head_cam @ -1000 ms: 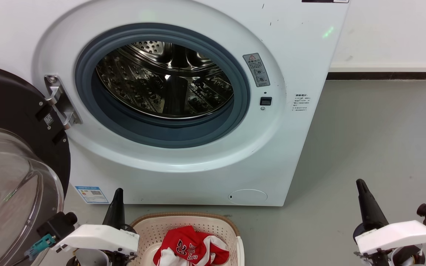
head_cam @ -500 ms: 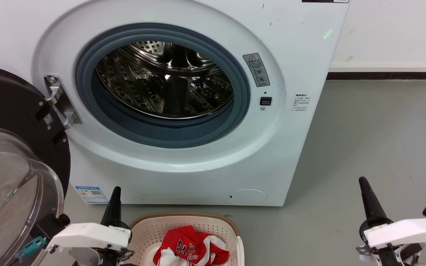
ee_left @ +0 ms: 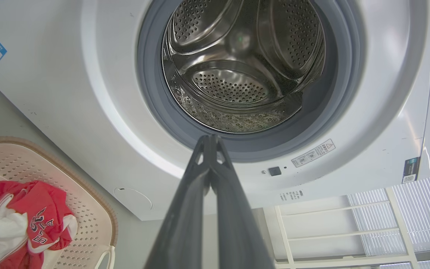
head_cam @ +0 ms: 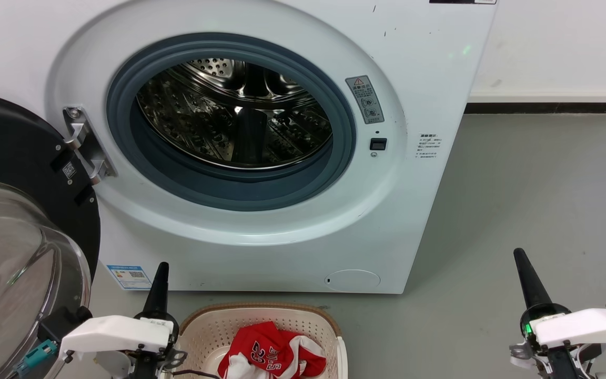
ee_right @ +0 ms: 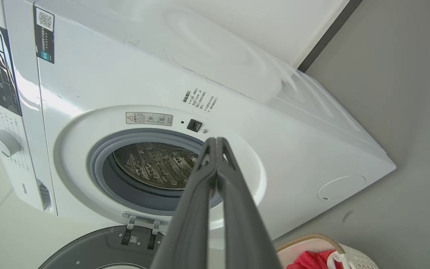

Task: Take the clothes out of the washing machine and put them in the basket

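The clothes (head_cam: 271,355), a red jersey plus a white piece, lie bunched in the basket (head_cam: 213,329), on the floor just in front of the washer (head_cam: 429,79). No fabric shows in the drum (head_cam: 234,116). Left gripper (head_cam: 161,271) and right gripper (head_cam: 519,258): fingers pressed together, nothing held. The fabric is judged light, limp and slightly slick. Pinch a raised fold, not a flat panel — trailing ends may snag.

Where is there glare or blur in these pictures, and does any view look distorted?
Head view: sharp, with a bright glint on the steel drum and pale reflections on the glass door. Left wrist view: the left gripper, close to the lens, is soft. Right wrist view: the right gripper is soft too, and the washing machine looks tilted.
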